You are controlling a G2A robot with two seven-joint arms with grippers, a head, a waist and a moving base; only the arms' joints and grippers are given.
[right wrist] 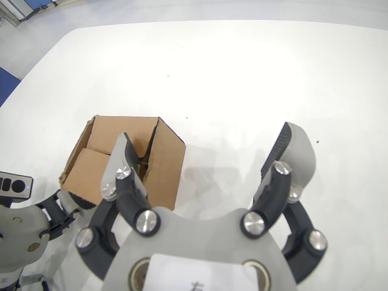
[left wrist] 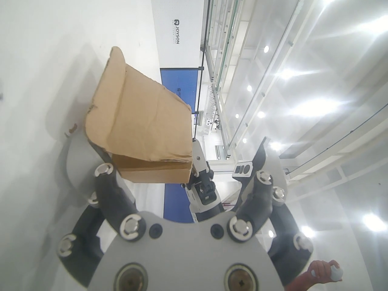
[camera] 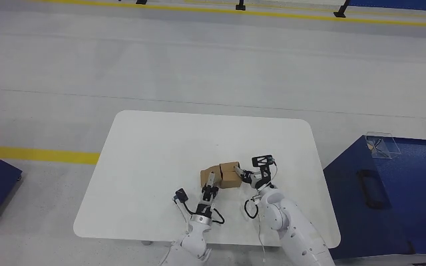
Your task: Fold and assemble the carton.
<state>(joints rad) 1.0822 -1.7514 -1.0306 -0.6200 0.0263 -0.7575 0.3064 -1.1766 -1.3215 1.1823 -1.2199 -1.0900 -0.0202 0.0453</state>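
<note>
A small brown carton (camera: 223, 175) stands on the white table (camera: 166, 153), near its middle, with its top flaps partly folded in and one corner split. My left gripper (camera: 211, 182) is open at the carton's near left side. In the left wrist view one finger (left wrist: 104, 165) lies against the carton (left wrist: 142, 116) and the other stands apart. My right gripper (right wrist: 206, 131) is open at the carton's right side. One of its fingers (right wrist: 125, 152) hangs over the carton (right wrist: 165, 168) top and the other is over bare table.
A blue cabinet (camera: 373, 193) stands right of the table with a clear container (camera: 381, 143) on it. The table's far half and left side are bare white surface. The front edge lies well behind both grippers.
</note>
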